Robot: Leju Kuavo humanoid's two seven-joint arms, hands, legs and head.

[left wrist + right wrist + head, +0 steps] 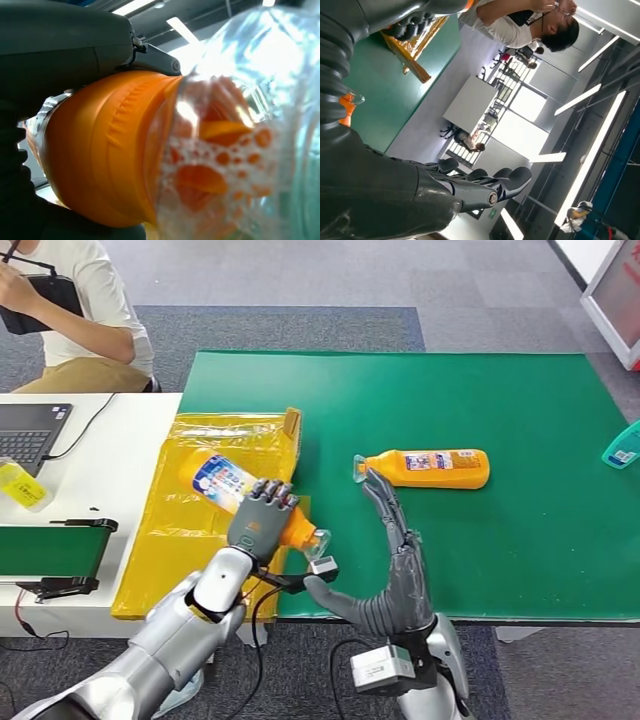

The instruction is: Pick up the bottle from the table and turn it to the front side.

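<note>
My left hand grips an orange bottle around its neck end, fingers wrapped over the top of it. The bottle is tilted, its clear cap pointing toward my right and low, its labelled body angled up and away over a flat piece of cardboard covered in yellow tape that lies across the near left corner of the green surface. The blue and white label faces up toward my head camera. In my left wrist view the orange shoulder of the bottle sits close against my palm, with the clear cap big and blurred in front, foam showing inside it.

My right hand holds nothing. Its fingers are spread and stretched out flat, reaching forward over the green surface, the fingertips just beside the cap of a second orange bottle. I cannot tell whether they touch it. That second bottle lies on its side on the surface, cap toward my left, label up.

At the far right edge of the surface lies a teal object. To my left stands a white desk with a laptop, and a person in a light shirt sits behind it.
</note>
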